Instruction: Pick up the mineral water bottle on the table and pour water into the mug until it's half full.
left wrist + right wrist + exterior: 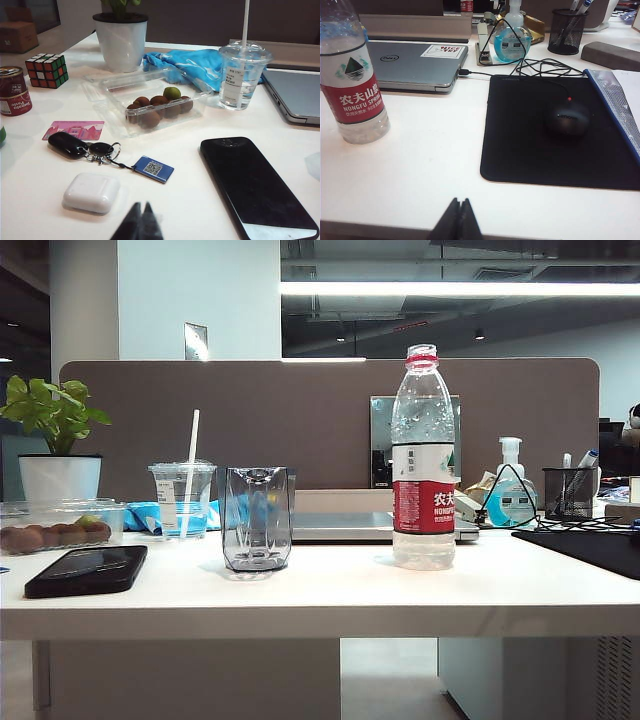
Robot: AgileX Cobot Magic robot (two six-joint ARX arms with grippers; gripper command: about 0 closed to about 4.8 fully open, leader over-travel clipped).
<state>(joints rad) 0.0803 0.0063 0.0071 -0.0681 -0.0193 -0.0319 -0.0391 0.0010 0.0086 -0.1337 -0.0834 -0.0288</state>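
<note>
The mineral water bottle (423, 465) stands upright on the white table (330, 605), right of centre, with its red neck ring and no cap; the right wrist view shows the mineral water bottle (354, 75) too. The mug (257, 518), a grey-tinted faceted glass, stands to the bottle's left and looks empty. Neither arm shows in the exterior view. My left gripper (140, 206) is shut and empty, low over the near table edge, close to a white case and a phone. My right gripper (459, 201) is shut and empty near the front edge, well short of the bottle.
A lidded plastic cup with a straw (183, 498), a fruit box (155, 100), a potted plant (58, 445), a phone (88, 570), keys (82, 146) and a white case (91, 192) lie on the left. A laptop (412, 64), a mouse (566, 118) on a black pad, a pump bottle (511, 485) and a pen holder (568, 492) are on the right.
</note>
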